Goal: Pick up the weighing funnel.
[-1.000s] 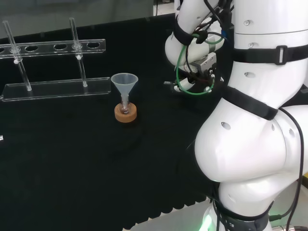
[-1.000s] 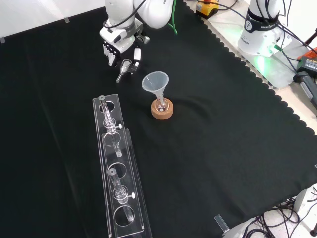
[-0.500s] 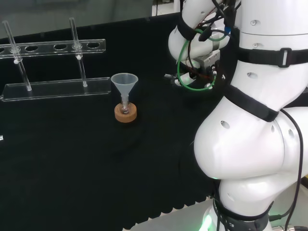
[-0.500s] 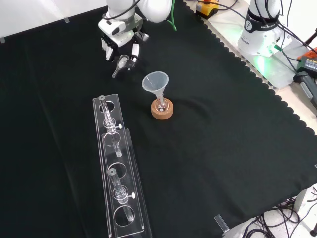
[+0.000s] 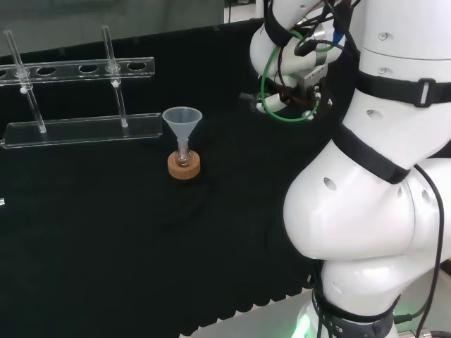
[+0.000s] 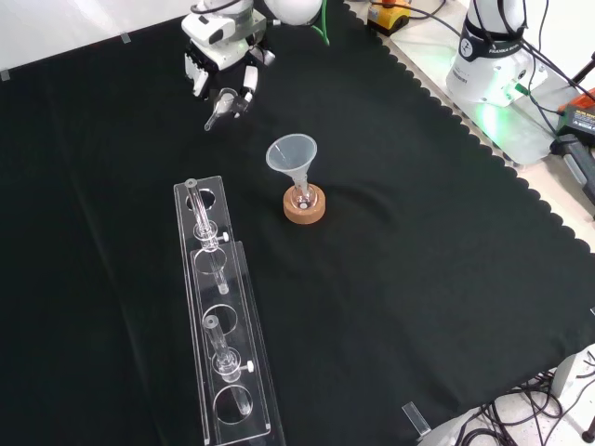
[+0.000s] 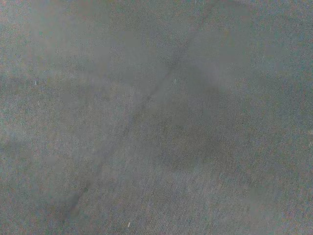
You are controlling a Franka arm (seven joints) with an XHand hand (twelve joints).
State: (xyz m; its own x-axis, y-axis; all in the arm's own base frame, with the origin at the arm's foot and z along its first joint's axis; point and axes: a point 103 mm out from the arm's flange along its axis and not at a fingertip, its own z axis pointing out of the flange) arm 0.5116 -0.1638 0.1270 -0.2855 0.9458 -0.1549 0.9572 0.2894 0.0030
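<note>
In the front view the black and white hand (image 6: pixel 216 65) hangs above the cloth near the top edge. Its fingers (image 6: pixel 248 89) curl round a small clear scoop-like piece, the weighing funnel (image 6: pixel 221 106), whose short stem points down and to the left, clear of the cloth. In the head view the hand (image 5: pixel 307 79) sits among green cables between the arm's white links, with the weighing funnel's tip (image 5: pixel 247 98) sticking out to its left. The wrist view shows blurred black cloth.
The big funnel (image 6: pixel 292 154) stands mouth up in a small flask on a cork ring (image 6: pixel 305 208), below and right of the hand in the front view. A long clear tube rack (image 6: pixel 226 344) holding glass tubes lies at lower left. Another arm's base (image 6: pixel 488 65) stands off the cloth's scalloped edge.
The hand has risen off the cloth with the weighing funnel in it, moving toward the top of the front view and upward in the head view. The big funnel and rack stayed put.
</note>
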